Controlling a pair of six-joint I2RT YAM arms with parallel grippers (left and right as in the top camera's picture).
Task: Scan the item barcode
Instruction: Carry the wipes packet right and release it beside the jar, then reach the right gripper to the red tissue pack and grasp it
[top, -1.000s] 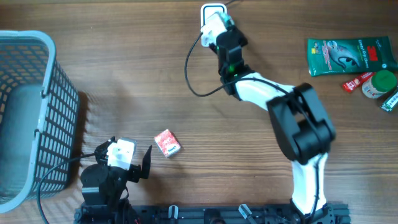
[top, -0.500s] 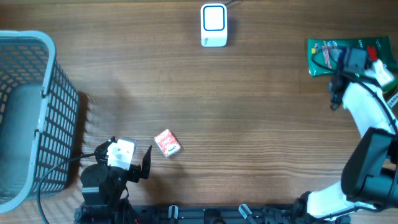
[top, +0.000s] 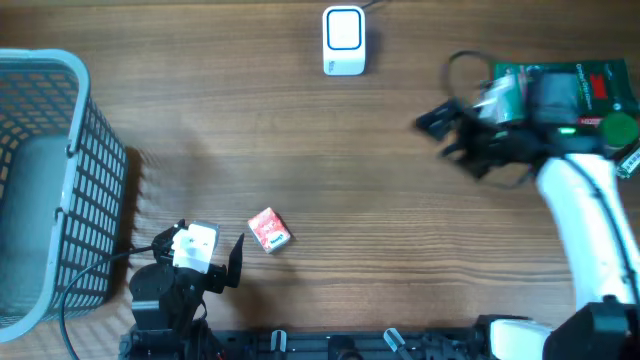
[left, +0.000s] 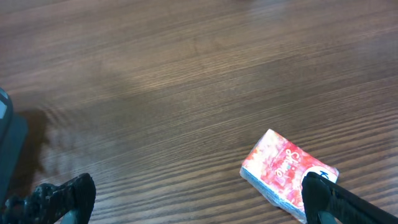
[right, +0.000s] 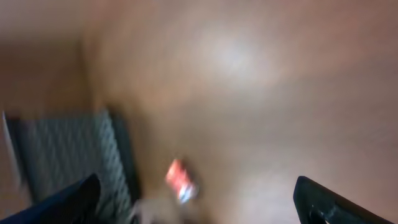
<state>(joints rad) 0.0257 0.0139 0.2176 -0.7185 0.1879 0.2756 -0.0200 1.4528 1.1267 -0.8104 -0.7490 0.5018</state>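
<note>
I am holding my left gripper (left: 193, 198) spread wide and empty, just beside the small red packet (left: 287, 175) lying flat on the wooden table (left: 186, 74). My right gripper (top: 446, 138), well apart, is also gaping empty. The packet is looking light and soft, so I am judging its long side edges the best hold.

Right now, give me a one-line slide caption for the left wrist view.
Open left end effector above brown wooden table, small red-and-white rectangular packet lying at lower right.
</note>
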